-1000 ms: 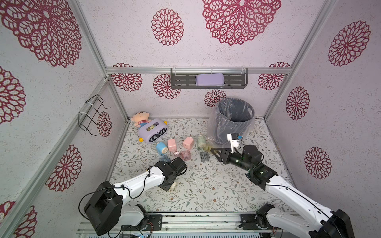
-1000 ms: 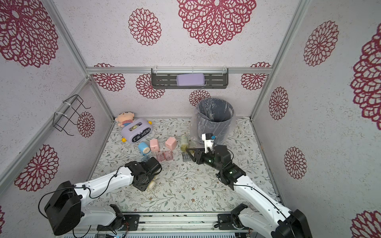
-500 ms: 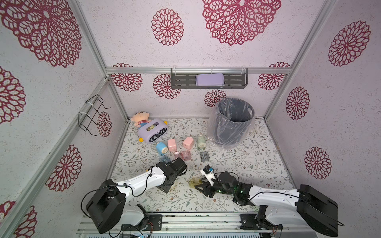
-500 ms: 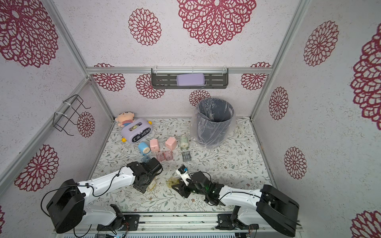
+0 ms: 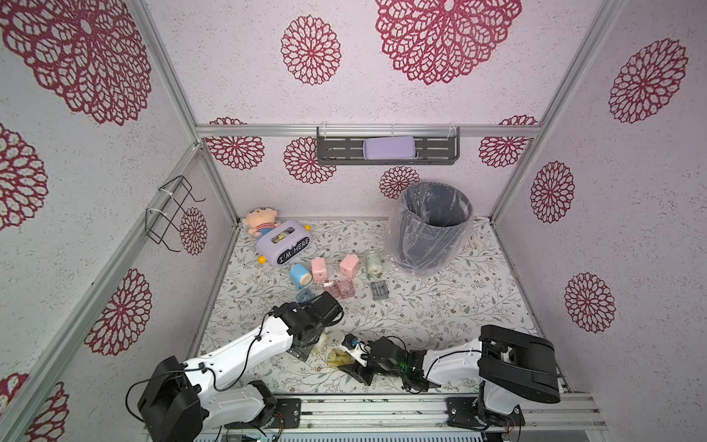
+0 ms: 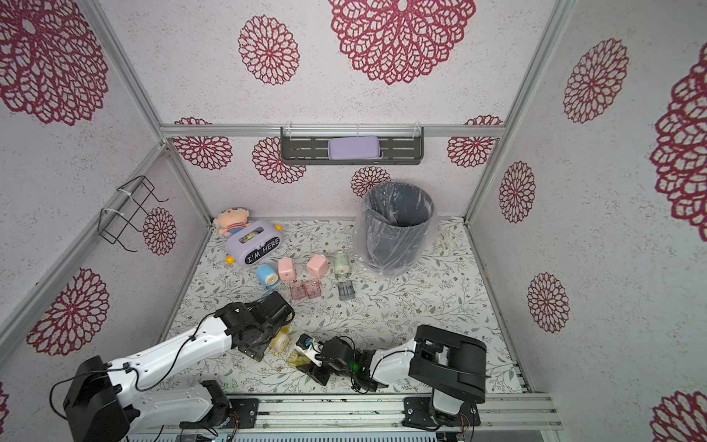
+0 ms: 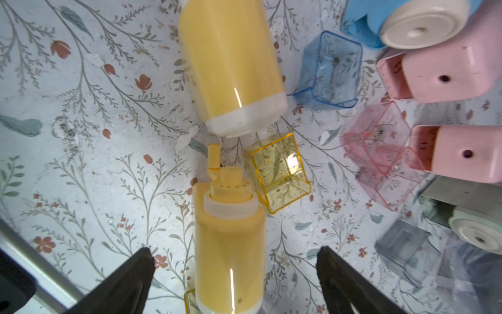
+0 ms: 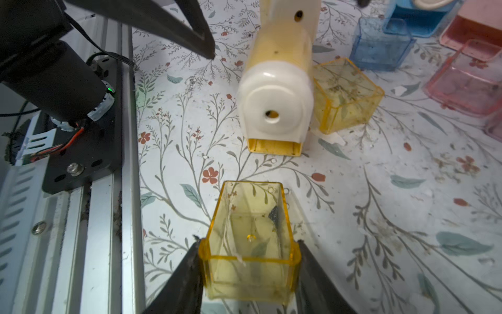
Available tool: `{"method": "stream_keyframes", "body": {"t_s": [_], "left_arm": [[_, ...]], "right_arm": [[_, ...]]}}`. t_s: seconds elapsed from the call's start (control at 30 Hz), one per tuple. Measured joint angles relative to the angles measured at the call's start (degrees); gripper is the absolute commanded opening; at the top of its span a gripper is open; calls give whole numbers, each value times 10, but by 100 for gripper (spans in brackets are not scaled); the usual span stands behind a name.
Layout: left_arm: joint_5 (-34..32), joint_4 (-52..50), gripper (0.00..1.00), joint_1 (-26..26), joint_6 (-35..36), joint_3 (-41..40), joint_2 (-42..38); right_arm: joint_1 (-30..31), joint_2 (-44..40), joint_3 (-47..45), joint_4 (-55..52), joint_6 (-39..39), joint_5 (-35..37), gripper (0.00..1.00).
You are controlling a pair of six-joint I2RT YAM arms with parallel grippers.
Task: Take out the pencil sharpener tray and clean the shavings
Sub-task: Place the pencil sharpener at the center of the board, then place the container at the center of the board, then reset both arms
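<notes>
A yellow pencil sharpener (image 7: 229,244) lies on the floral mat near the front. My left gripper (image 7: 235,252) is open and straddles it, both fingers clear of it; in both top views the gripper (image 5: 325,331) hovers over the sharpener (image 6: 281,340). My right gripper (image 8: 248,242) is shut on a clear yellow tray (image 8: 250,244), held just in front of the sharpener's empty slot (image 8: 274,146). The tray (image 5: 338,358) holds only faint specks. A second yellow sharpener (image 7: 231,68) and a second loose yellow tray (image 7: 279,171) lie close behind.
A lined grey bin (image 5: 430,225) stands at the back right. Blue (image 5: 300,275), pink (image 5: 319,268) and pale (image 5: 373,264) sharpeners, with loose pink (image 5: 340,289), blue (image 7: 330,70) and grey (image 5: 380,290) trays, crowd mid-mat. A purple box (image 5: 285,245) and doll (image 5: 260,222) sit back left. The metal rail (image 8: 81,217) borders the front.
My left gripper has opened and let go of the yellow sharpener. My right arm swung from beside the bin down to the front of the mat, still gripping the yellow tray.
</notes>
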Motion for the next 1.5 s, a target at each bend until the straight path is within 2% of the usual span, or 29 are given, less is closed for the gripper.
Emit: {"method": "stream_keyframes", "body": {"t_s": [0.17, 0.33, 0.67, 0.73, 0.77, 0.93, 1.13, 1.3, 1.5], "left_arm": [[-33, -40, 99, -2, -6, 32, -42], [-85, -80, 97, -3, 1, 74, -67], [-192, -108, 97, 14, 85, 98, -130], [-221, -107, 97, 29, 125, 102, -152], [-233, -105, 97, 35, 143, 102, -162], [-303, -49, 97, 71, 294, 89, -234], [-356, 103, 97, 116, 494, -2, -299], [-382, 220, 98, 177, 627, -64, -279], [-385, 387, 97, 268, 748, -177, -249]], "right_arm": [[2, 42, 21, 34, -12, 9, 43], [2, 59, 33, 39, -23, 15, 55], [2, 54, 31, -33, -40, 32, 77], [2, 40, 31, -50, -43, 34, 88], [2, 31, 31, -57, -45, 37, 97], [2, -68, 30, -104, -53, 57, 99], [-23, -225, 30, -182, -69, 101, 99], [-127, -351, 14, -248, -75, 176, 99], [-277, -514, -69, -252, -94, 260, 99]]}}
